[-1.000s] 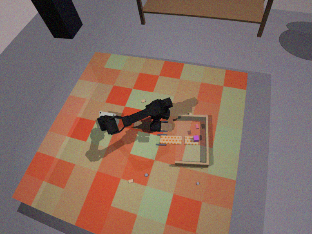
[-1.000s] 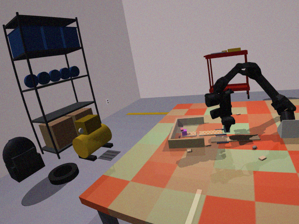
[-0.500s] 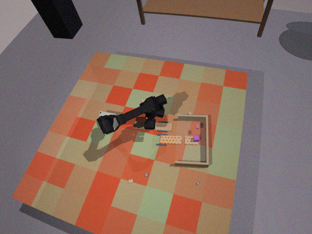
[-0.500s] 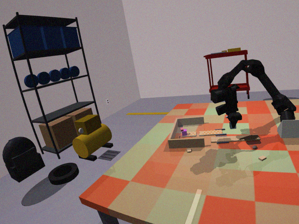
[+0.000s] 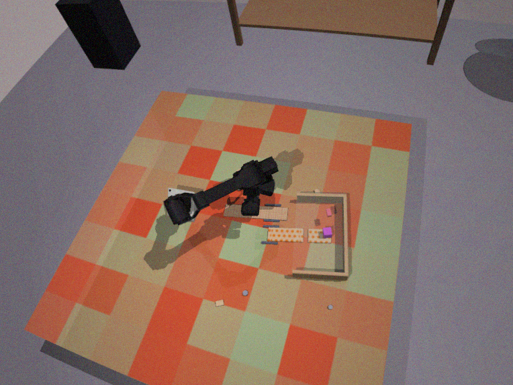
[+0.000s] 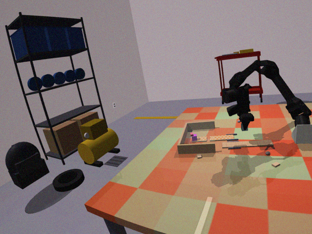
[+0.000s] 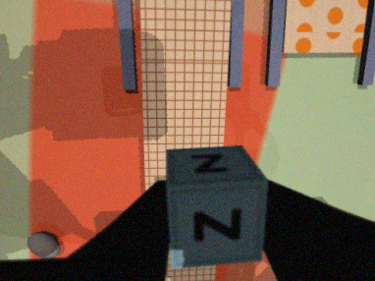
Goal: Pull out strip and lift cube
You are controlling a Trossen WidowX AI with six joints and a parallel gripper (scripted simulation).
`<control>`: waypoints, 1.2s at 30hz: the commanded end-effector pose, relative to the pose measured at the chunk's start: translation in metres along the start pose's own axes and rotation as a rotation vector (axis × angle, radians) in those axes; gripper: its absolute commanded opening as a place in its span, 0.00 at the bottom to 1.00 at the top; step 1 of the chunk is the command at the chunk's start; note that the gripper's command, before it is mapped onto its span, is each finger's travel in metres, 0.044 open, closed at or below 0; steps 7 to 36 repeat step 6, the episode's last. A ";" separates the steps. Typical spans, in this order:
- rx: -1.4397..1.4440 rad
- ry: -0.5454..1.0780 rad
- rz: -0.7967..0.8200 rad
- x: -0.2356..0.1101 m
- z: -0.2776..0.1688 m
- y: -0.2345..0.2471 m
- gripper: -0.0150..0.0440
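My gripper is shut on the labelled cube, a dark teal block marked N. It holds the cube in the air above the grid-patterned strip. That strip lies in one piece, drawn out of the walled pen between blue rails. The orange-dotted strip lies beside it in two pieces. Its far piece carries a purple cube.
A pink cube sits inside the pen. Small grey balls and a tan tile lie loose on the checkered table. The arm's grey base stands behind the strip's end.
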State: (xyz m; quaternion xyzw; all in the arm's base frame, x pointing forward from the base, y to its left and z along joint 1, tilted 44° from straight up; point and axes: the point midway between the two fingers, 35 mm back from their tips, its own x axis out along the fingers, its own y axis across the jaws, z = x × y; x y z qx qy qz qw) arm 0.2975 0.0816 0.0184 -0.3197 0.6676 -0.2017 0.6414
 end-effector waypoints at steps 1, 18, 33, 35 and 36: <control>0.005 -0.001 0.004 -0.001 0.000 0.001 0.25; 0.005 -0.001 0.004 -0.001 0.000 0.001 0.25; 0.005 -0.001 0.004 -0.001 0.000 0.001 0.25; 0.005 -0.001 0.004 -0.001 0.000 0.001 0.25; 0.005 -0.001 0.004 -0.001 0.000 0.001 0.25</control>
